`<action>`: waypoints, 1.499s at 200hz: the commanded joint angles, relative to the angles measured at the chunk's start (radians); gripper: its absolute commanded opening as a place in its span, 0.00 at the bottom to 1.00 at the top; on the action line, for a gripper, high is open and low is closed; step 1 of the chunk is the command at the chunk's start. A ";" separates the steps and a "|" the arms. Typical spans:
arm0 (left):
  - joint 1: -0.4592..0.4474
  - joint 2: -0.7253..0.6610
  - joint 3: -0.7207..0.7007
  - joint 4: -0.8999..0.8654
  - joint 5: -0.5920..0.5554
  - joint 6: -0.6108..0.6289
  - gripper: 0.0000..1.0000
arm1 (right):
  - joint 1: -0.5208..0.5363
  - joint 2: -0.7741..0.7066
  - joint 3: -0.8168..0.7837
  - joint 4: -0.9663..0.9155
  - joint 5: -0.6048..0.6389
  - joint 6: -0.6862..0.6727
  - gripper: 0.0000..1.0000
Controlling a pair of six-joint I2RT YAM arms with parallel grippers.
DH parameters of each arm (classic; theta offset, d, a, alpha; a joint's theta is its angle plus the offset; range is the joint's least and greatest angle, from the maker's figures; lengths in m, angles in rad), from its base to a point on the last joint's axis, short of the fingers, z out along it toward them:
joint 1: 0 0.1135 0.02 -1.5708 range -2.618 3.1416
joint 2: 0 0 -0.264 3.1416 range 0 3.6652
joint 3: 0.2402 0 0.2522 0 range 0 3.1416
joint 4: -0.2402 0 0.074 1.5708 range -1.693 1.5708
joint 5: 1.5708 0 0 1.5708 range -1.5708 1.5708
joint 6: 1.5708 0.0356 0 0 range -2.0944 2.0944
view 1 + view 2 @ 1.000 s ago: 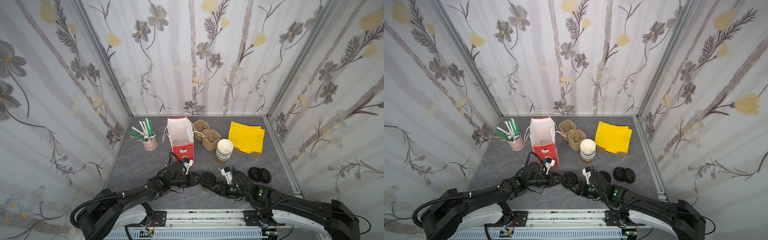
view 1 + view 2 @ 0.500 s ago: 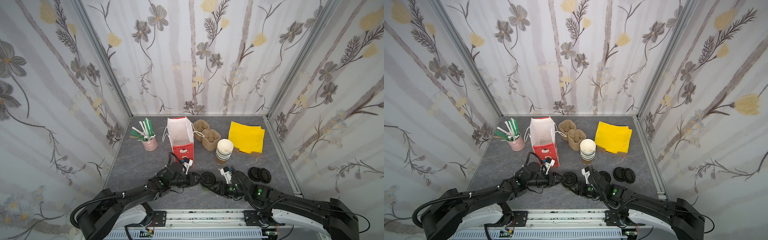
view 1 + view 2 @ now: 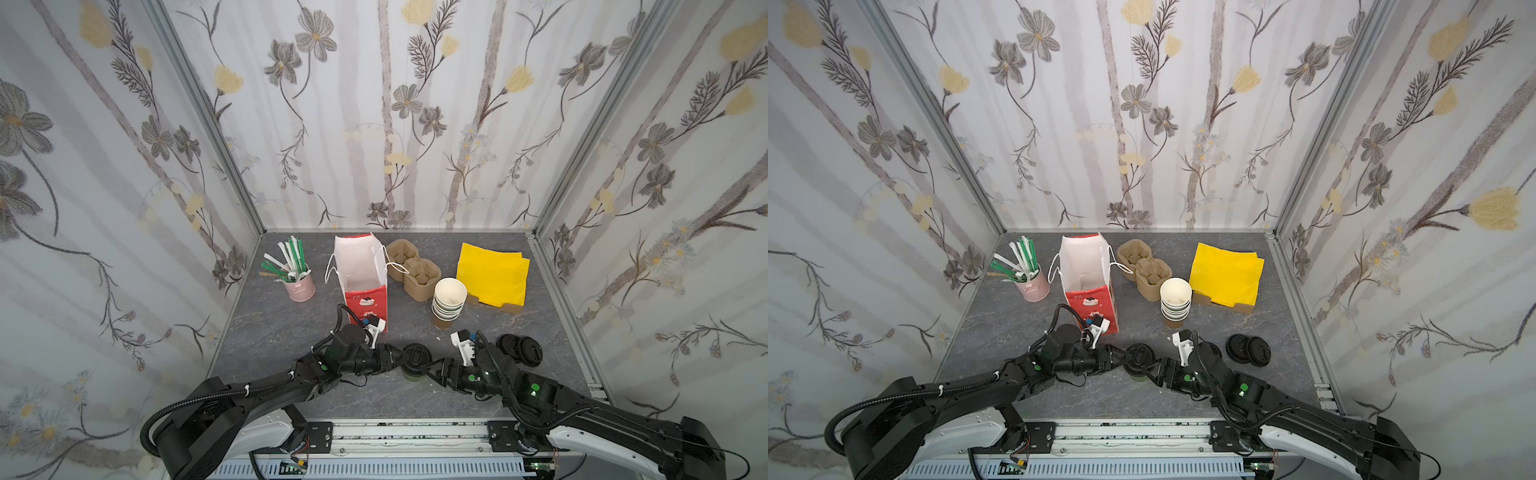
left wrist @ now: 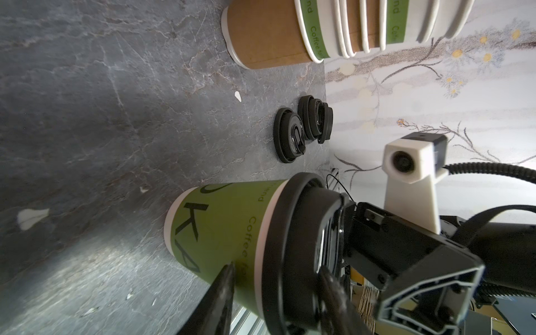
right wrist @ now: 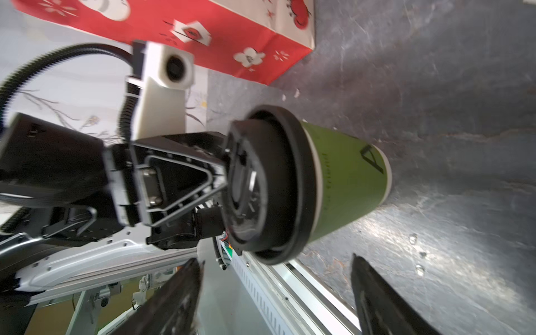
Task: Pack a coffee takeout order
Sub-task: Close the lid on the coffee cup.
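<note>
A green-banded paper cup with a black lid stands upright near the table's front middle, seen in both top views. From the left, my left gripper is shut on it, one finger on the green wall and the other over the lid top. My right gripper is open just right of the cup, its fingers wide apart and touching nothing. Yellow napkins lie at the back right. Green straws stand in a pink cup at the back left.
A red and white paper bag stands open behind my left gripper. Beside it are a brown cup carrier and a stack of lidless cups. Loose black lids lie behind my right arm. The table's front rail is close.
My right gripper's jaws have spread wide and stand off the cup. The left gripper and the cup have stayed put.
</note>
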 commanded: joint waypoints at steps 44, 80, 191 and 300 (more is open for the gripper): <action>0.001 0.006 0.005 -0.088 -0.021 0.011 0.46 | -0.163 -0.084 -0.058 0.052 0.136 0.062 0.49; 0.001 0.009 0.010 -0.088 -0.020 0.011 0.46 | -0.174 0.021 -0.072 0.209 0.075 0.073 0.44; 0.001 0.004 0.001 -0.088 -0.022 0.004 0.45 | -0.170 0.241 -0.020 0.304 -0.059 0.014 0.40; 0.001 0.006 0.003 -0.088 -0.023 0.006 0.45 | -0.166 0.281 -0.014 0.249 -0.045 0.014 0.34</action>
